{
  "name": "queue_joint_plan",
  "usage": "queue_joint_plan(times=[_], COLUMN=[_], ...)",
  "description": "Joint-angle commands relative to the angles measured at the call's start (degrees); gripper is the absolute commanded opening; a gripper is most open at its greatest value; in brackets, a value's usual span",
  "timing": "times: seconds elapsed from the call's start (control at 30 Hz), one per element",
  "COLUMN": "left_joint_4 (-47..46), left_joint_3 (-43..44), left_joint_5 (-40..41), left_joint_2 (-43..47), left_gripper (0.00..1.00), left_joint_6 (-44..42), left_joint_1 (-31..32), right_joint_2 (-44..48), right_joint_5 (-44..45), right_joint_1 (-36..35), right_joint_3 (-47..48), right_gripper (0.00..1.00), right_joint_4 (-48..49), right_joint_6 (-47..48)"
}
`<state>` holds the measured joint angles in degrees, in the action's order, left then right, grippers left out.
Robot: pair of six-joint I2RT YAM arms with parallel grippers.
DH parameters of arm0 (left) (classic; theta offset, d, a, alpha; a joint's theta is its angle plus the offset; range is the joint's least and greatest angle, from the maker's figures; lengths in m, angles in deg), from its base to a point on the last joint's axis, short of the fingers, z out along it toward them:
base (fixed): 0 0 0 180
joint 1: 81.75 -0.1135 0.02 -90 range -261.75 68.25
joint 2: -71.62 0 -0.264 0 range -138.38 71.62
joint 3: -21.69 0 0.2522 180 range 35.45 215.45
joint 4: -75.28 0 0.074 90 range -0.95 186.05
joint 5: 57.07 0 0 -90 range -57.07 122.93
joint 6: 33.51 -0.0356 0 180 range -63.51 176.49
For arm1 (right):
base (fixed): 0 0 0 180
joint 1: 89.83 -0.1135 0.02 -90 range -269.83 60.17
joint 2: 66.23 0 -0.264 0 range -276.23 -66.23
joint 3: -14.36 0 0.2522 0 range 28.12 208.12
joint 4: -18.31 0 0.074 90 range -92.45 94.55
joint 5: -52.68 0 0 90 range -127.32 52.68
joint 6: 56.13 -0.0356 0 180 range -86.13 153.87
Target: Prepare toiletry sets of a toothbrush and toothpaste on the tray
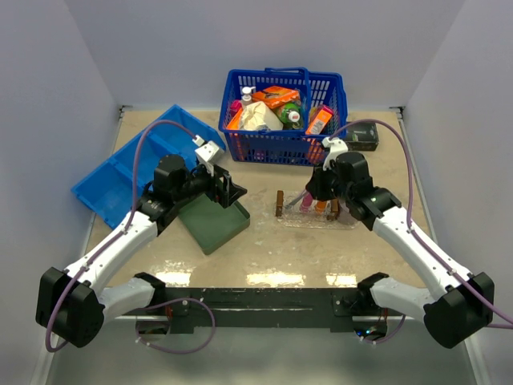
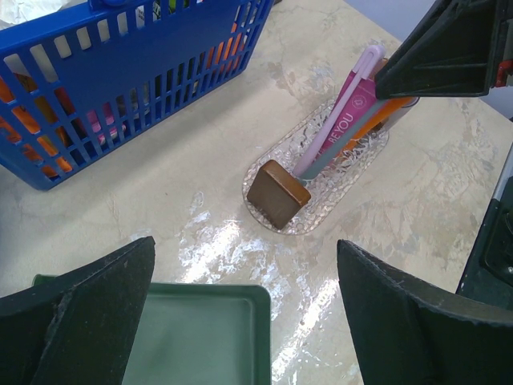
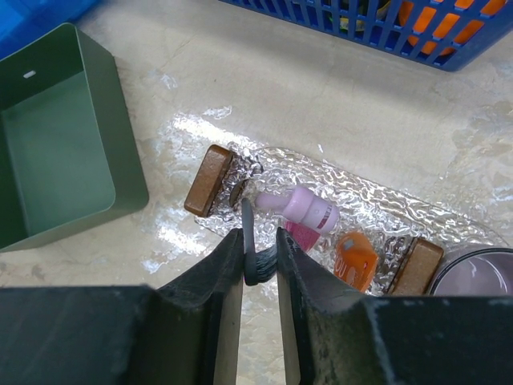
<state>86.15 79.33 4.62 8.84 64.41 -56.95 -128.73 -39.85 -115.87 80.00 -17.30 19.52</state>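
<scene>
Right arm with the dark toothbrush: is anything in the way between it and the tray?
Nothing visible. The dark toothbrush sits between the right gripper's fingers and already reaches the tray, with its tip beside a wooden handle and the pink tube.

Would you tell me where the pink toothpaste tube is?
Right wrist view: the pink tube lies on the clear tray, on the robot's right, between a brown handle and the orange tube.

toothpaste (image 3: pixel 303 210) on tray (image 3: pixel 377 212), basket (image 1: pixel 272 148) behind, bin (image 1: pixel 120 180) left
</scene>
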Motion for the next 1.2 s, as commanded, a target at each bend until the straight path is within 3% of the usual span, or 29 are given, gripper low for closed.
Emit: queue_joint_plan(times=[0.0, 0.57, 1.17], left_joint_4=[-2.29, -2.38, -2.38], left_joint_3=[0.33, 0.33, 0.33], left_joint_5=[-0.95, -1.04, -1.13], left_joint_2=[0.12, 0.03, -0.23], left_gripper=[0.99, 0.99, 0.99], left_joint_6=[0.25, 0.25, 0.34], left_joint_1=[-0.19, -0.19, -0.19], right_joint_2=[1.24, 1.85, 2.47], right_joint_5=[1.21, 1.38, 1.38], right_joint_1=[-0.41, -0.5, -1.03], right_joint_3=[-0.73, 0.24, 2.35], right_gripper=[0.29, 0.48, 0.49], right_joint_4=[1.19, 0.49, -0.57], right_joint_6=[-0.33, -0.5, -0.94])
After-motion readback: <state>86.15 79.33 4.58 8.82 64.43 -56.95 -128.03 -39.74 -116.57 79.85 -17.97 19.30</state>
